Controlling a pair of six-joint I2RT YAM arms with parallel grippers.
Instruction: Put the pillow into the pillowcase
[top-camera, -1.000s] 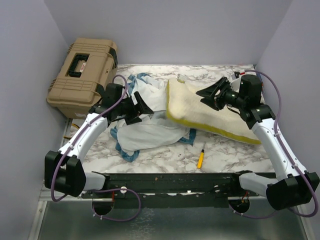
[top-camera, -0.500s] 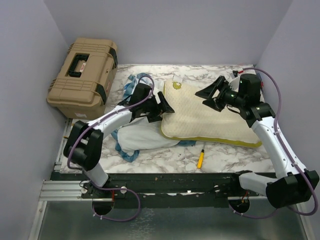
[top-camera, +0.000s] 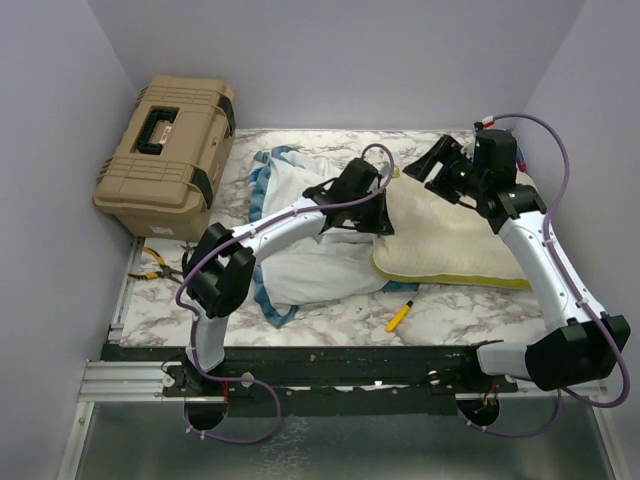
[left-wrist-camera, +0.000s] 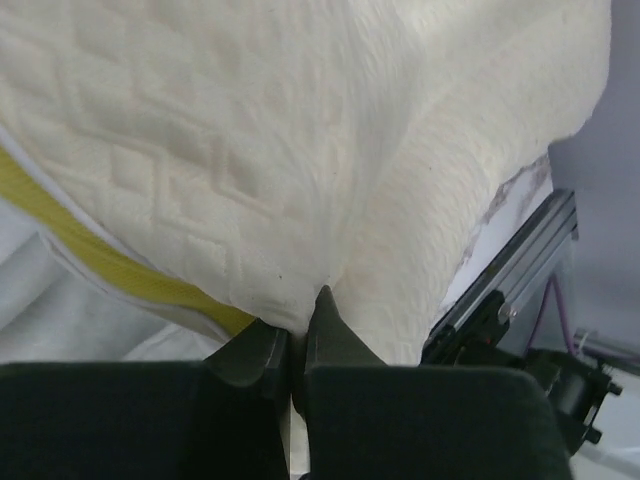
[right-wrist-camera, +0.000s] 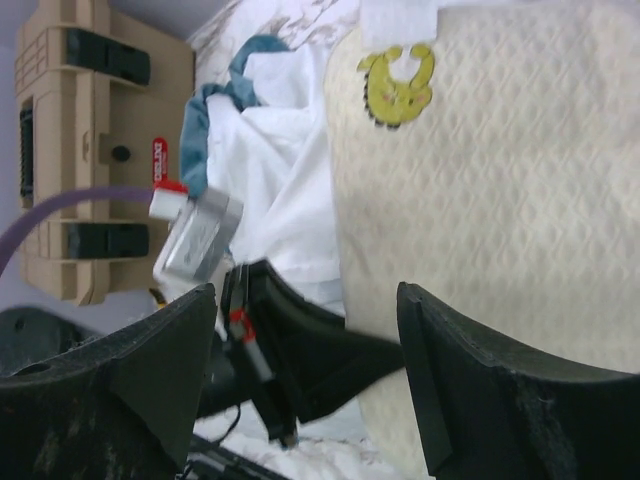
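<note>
The cream quilted pillow (top-camera: 455, 240) with a mustard band lies at the right of the marble table. The pillowcase (top-camera: 310, 262), showing white inside with blue trim, lies crumpled to its left. My left gripper (top-camera: 388, 225) reaches across the pillowcase. In the left wrist view it (left-wrist-camera: 300, 325) is shut, pinching a fold of the pillow (left-wrist-camera: 250, 150) just above the yellow band (left-wrist-camera: 120, 270). My right gripper (top-camera: 432, 172) hovers open over the pillow's far edge. In its own view it (right-wrist-camera: 305, 345) holds nothing, with the pillow (right-wrist-camera: 500, 180) and pillowcase (right-wrist-camera: 285, 170) below.
A tan toolbox (top-camera: 170, 140) stands at the back left corner. A yellow screwdriver (top-camera: 400, 316) lies near the front edge below the pillow. Pliers (top-camera: 150, 262) lie at the table's left edge. Grey walls close in on three sides.
My left arm swung right across the pillowcase and shut on the pillow's left edge. The pillow slid to the right. My right gripper opened wider and drew back toward the far edge.
</note>
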